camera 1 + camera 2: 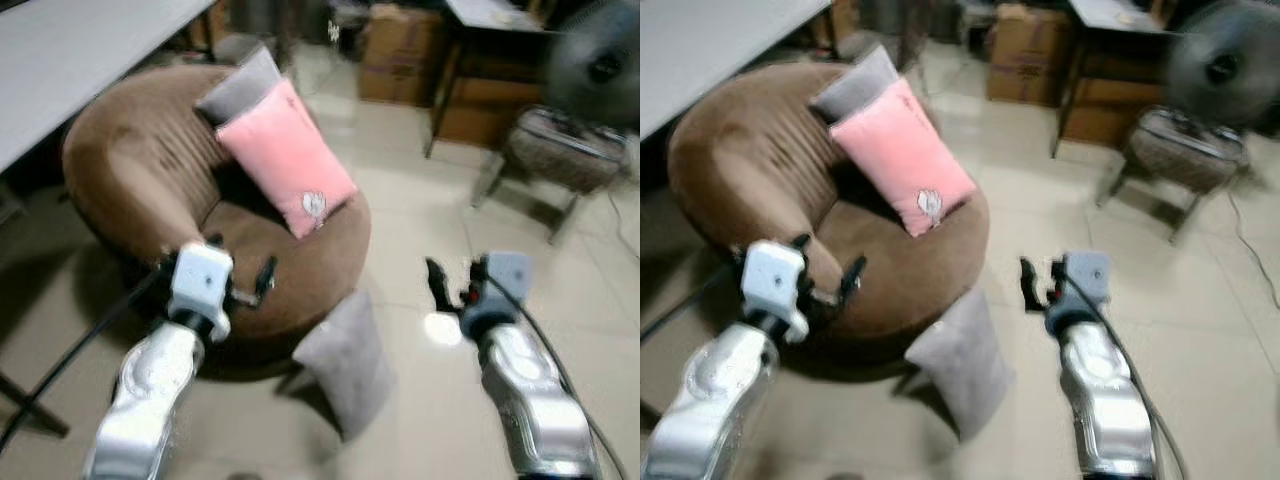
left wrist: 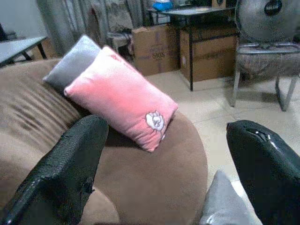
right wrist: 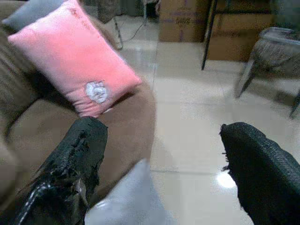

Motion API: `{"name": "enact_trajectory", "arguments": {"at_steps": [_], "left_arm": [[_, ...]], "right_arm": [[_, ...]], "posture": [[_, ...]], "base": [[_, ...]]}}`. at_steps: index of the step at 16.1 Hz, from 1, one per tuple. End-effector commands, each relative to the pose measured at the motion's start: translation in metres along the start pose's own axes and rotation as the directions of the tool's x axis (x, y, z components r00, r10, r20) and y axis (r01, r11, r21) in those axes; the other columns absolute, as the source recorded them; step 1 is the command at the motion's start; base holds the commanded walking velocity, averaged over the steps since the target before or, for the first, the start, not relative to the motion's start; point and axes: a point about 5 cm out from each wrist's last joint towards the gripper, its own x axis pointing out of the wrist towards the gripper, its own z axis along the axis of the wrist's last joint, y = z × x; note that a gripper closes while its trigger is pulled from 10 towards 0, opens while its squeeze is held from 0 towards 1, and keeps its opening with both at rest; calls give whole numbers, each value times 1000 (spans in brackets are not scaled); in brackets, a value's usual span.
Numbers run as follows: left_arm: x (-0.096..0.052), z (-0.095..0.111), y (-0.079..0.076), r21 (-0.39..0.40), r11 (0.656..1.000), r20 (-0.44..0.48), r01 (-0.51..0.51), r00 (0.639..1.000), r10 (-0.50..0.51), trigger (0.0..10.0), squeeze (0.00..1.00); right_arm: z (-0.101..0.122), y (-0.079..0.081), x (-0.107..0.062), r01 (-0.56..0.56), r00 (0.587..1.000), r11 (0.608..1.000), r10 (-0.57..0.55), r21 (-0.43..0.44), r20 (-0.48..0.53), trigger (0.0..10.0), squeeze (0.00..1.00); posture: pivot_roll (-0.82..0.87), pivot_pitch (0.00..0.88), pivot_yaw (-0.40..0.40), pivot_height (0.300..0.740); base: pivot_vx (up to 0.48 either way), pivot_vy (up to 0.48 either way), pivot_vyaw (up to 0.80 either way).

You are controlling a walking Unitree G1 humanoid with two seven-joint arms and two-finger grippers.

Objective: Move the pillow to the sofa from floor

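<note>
A grey pillow (image 1: 345, 365) stands on the tiled floor, leaning against the front of a round brown sofa (image 1: 120, 170). On the sofa's seat lie a pink pillow (image 1: 285, 155) and, behind it, another grey pillow (image 1: 240, 85). My left gripper (image 1: 242, 262) hovers open over the sofa's front rim, left of the floor pillow. My right gripper (image 1: 455, 275) hangs open above bare floor, to the pillow's right. In the left wrist view the floor pillow (image 2: 225, 201) peeks between wide-spread fingers (image 2: 70, 164). The right wrist view has the floor pillow (image 3: 126, 197) low between its fingers (image 3: 70, 164).
A white table (image 1: 70, 50) borders the sofa at the left. Cardboard boxes (image 1: 395, 50) and a dark desk (image 1: 490, 60) stand at the back. A fan (image 1: 600, 60) and a metal-legged chair (image 1: 560, 150) occupy the right. Open tiled floor (image 1: 430, 200) lies right of the sofa.
</note>
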Motion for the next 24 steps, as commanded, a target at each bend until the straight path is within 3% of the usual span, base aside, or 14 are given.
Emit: {"name": "enact_trajectory", "arguments": {"at_steps": [1, 6, 10, 17, 24], "left_arm": [[2, 2, -2, -1, 1000, 7, 10, 1000, -10, 10000, 0], [3, 7, 0, 57, 998, 53, -10, 999, 6, 10000, 0], [1, 6, 3, 16, 996, 61, -88, 994, 87, 10000, 0], [1, 3, 4, 28, 995, 56, -99, 994, 97, 10000, 0], [2, 3, 6, 29, 992, 57, -119, 991, 118, 10000, 0]], "right_arm": [[4, -6, -1, 21, 1000, 1000, -21, -11, 12, 10000, 0], [4, -5, 1, 23, 1000, 1000, -23, -9, 16, 10000, 0], [7, -5, 4, 4, 1000, 1000, -4, -23, 27, 10000, 0], [9, 1, 7, -58, 998, 997, 60, -60, 35, 10000, 0], [8, -3, 6, -39, 998, 993, 44, -110, 46, 10000, 0]], "posture": [[125, 0, -42, 740], [132, 0, -51, 740], [135, 0, -63, 740], [134, 0, -73, 740], [129, 0, -70, 740]], "base": [[0, 420, -788], [0, 69, -756], [0, -120, 0], [0, 0, 0], [258, 0, 0]]}}
